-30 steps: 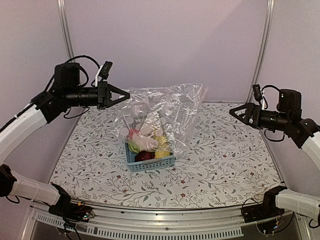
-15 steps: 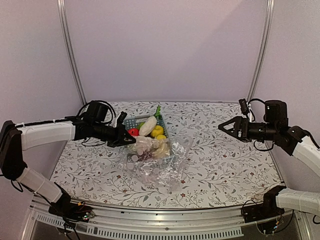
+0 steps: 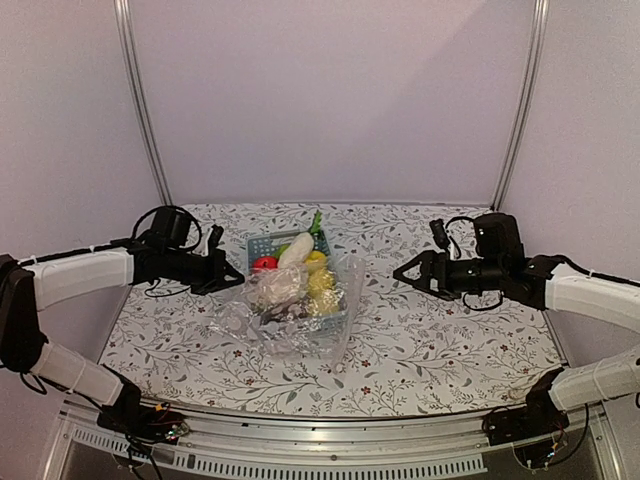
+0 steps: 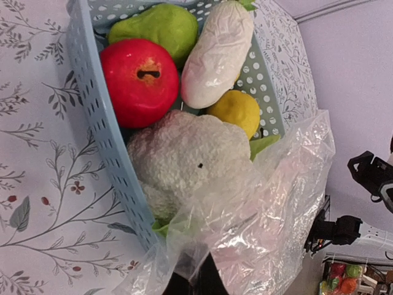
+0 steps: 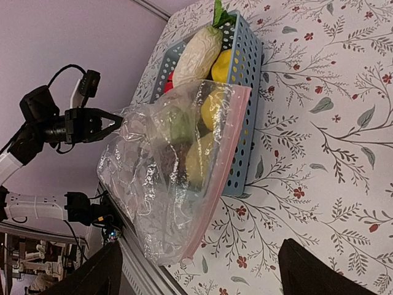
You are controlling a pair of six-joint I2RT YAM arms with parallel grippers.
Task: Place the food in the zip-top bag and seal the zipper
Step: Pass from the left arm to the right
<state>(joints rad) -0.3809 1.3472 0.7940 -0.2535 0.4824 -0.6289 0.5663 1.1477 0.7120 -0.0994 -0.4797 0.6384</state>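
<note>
Across the near half of the light-blue perforated plastic basket point(image 3: 262, 243) on the flowered bench point(image 3: 450, 340), the crinkly transparent zip-top bag point(image 3: 295, 325) lies draped. Its pinkish zipper strip point(image 5: 222, 160) runs near-to-far on the right side. Toy fruits and vegetables point(image 3: 297, 250) fill the basket. The left fingers point(image 3: 226, 282) pinch the bag's left edge. The right fingers point(image 5: 304, 273), spread apart, face the strip from well clear of it.

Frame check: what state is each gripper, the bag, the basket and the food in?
Light-blue plastic basket: upright, full.
Crinkly transparent plastic bag: crumpled, draped over the basket's near end.
Toy fruits and vegetables: in the basket, partly under the bag.
Left gripper: shut on the bag's edge.
Right gripper: open, holding nothing.
</note>
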